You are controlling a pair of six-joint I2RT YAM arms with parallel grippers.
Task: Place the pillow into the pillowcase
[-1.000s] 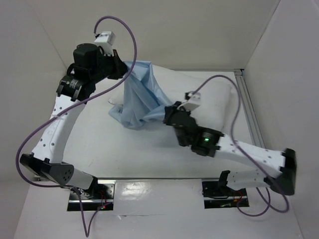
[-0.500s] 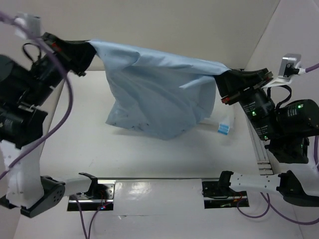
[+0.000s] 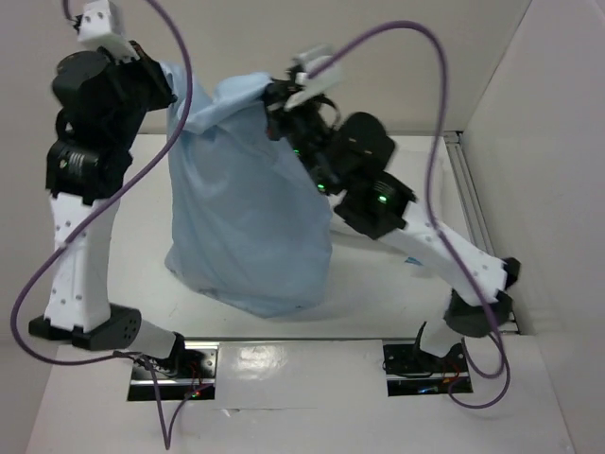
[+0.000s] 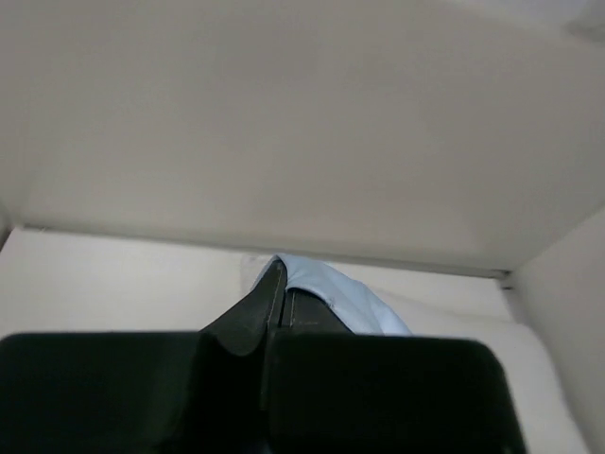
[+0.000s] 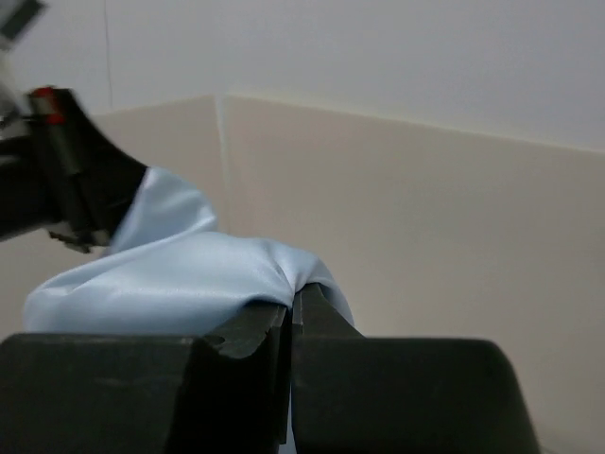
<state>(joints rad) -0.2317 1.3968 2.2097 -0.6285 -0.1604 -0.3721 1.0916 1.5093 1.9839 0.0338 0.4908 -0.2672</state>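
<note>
Basically left gripper [image 3: 168, 90] and right gripper [image 3: 275, 100] are each pinched tight on the pillowcase [image 3: 248, 227] rim, hoisting it high, while the pillow lies on the table behind it

High overhead, close wrist views; sharing pillowcase [image 3: 246, 227]

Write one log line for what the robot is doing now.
left gripper: shut on pillowcase top edge | right gripper: shut on its top edge | pillowcase: hanging between both grippers
</note>
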